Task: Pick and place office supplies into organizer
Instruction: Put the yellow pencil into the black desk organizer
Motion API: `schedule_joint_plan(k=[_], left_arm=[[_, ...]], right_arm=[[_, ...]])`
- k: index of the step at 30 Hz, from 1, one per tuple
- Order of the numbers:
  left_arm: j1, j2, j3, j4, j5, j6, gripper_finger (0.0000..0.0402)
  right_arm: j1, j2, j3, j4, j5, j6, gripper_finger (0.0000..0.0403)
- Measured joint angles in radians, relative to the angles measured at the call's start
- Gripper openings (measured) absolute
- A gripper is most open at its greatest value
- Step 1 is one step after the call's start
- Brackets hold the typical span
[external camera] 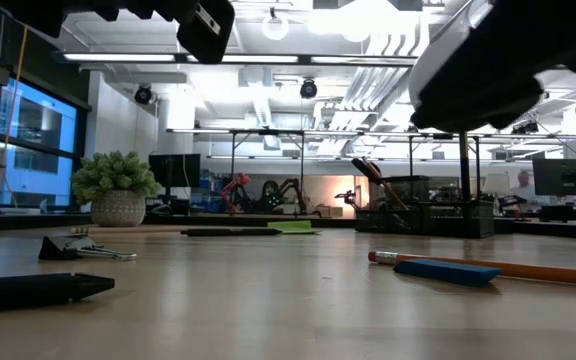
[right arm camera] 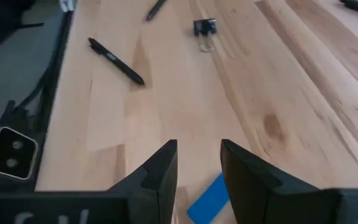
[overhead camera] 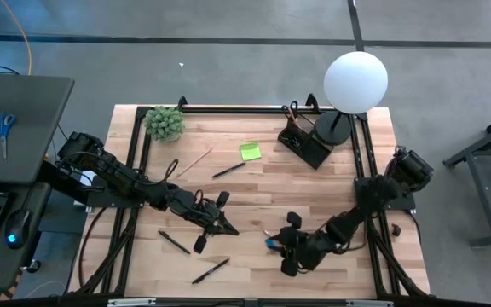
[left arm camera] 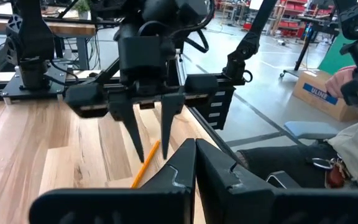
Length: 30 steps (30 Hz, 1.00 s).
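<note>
A: What's hard to make out?

B: The small blue flat piece (right arm camera: 207, 199) by the wooden worktop's (overhead camera: 331, 183) near edge is half hidden under the right gripper (right arm camera: 197, 163), whose fingers are spread, holding nothing.

A: And the left gripper (overhead camera: 228, 228)?

B: Pressed together, empty, mid-worktop. Three black pens lie loose; the black rectangular organizer (overhead camera: 303, 141) stands at the far edge.

I see the counter (overhead camera: 254, 213) from overhead; low cam level across it; wrist cams close, only the right catching the blue piece (right arm camera: 207, 198).
</note>
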<state>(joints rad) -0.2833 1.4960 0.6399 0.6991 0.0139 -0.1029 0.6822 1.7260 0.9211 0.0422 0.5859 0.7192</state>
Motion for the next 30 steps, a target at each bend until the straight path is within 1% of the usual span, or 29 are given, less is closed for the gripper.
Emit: schedule_joint_plan(k=[4, 6, 10, 16, 21, 25, 30], left_arm=[[0.0, 0.0, 0.0, -0.012, 0.0, 0.0, 0.0001], [0.0, 0.0, 0.0, -0.021, 0.0, 0.0, 0.0001], [0.0, 0.0, 0.0, -0.022, 0.0, 0.0, 0.0001], [0.0, 0.0, 0.0, -0.031, 0.0, 0.0, 0.0001], [0.0, 0.0, 0.0, -0.038, 0.0, 0.0, 0.0001], [0.0, 0.0, 0.0, -0.038, 0.0, 0.0, 0.0001], [0.0, 0.0, 0.0, -0.038, -0.002, 0.0, 0.0001]], right_arm=[[0.036, 0.036, 0.0, -0.07, 0.074, 0.083, 0.0114], [0.05, 0.07, 0.0, -0.068, 0.089, 0.097, 0.0114], [0.065, 0.135, 0.0, -0.069, 0.087, 0.136, 0.0114], [0.068, 0.172, 0.0, -0.081, 0.053, 0.153, 0.0114], [0.068, 0.173, 0.001, -0.163, 0.07, 0.202, 0.0114], [0.069, 0.172, 0.001, -0.224, 0.058, 0.239, 0.0114], [0.071, 0.172, 0.002, -0.237, 0.056, 0.249, 0.0114]])
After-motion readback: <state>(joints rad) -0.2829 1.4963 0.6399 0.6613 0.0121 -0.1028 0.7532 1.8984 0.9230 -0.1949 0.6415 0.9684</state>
